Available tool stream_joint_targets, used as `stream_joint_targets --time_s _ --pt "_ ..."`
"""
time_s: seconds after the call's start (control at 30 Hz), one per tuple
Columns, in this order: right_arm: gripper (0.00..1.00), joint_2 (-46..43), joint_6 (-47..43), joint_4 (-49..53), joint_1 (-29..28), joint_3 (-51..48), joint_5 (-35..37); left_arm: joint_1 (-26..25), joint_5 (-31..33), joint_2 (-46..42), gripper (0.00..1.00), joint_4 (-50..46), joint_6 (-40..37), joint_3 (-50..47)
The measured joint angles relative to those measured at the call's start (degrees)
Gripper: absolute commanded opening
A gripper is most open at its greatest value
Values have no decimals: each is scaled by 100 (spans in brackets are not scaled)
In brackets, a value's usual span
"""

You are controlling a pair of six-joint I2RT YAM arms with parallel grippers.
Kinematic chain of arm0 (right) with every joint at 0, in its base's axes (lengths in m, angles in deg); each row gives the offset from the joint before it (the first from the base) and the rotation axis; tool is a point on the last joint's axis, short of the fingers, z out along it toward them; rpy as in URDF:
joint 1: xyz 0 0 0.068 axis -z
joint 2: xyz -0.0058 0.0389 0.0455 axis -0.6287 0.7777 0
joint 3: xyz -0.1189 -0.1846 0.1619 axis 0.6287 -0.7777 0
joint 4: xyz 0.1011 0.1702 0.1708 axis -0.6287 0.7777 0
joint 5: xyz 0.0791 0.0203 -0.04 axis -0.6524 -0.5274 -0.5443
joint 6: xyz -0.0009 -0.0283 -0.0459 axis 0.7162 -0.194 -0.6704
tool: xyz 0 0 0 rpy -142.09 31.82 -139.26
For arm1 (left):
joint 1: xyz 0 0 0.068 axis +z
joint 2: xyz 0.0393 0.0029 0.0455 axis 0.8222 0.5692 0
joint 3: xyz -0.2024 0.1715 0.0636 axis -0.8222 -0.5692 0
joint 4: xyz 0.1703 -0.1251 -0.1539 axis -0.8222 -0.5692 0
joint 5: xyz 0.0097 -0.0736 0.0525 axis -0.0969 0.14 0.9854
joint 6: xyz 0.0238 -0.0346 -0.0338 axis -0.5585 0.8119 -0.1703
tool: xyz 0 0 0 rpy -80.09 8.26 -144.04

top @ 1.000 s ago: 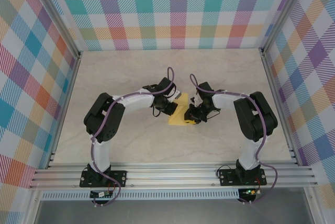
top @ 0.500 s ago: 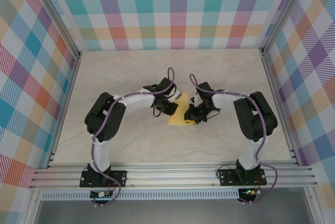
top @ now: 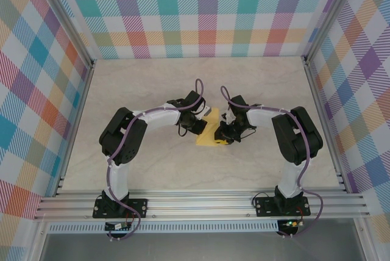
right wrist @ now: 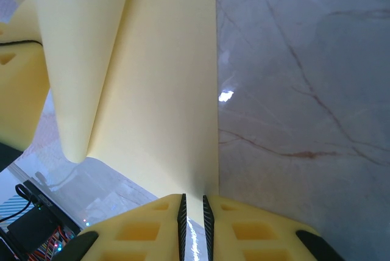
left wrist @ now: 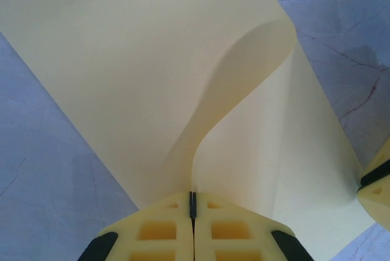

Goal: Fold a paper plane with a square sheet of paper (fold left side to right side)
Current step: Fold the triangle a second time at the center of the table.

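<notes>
A robot lab cell: aluminium frame (top: 201, 203), plaid walls (top: 207, 11).

Smooth matt square sheet of paper (left wrist: 140, 60) ahead of the matt-plastic left end effector (left wrist: 192, 205); glossy marble-veined desk (left wrist: 344, 41) beside it.

The counter (top: 152, 169) is a pale cream slab with a marble pattern. In the right wrist view thin brown and grey veins cross it, and a small bright glint of light (right wrist: 226, 96) sits on its glossy surface. Three walls close it in: the far wall (top: 207, 11), the left wall (top: 30, 90) and the right wall (top: 365, 90). All are covered in a pastel check of teal, purple, orange, yellow and pink on white. Silver metal posts (top: 64, 14) stand at the far corners, and a ribbed aluminium rail (top: 201, 203) runs along the near edge. The light is soft and even.
</notes>
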Motion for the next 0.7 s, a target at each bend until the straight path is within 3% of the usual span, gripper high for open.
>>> stream_joint_targets --time_s 0.7 --pt "17 13 0 28 0 20 0 0 -2 4 5 129 -2 7"
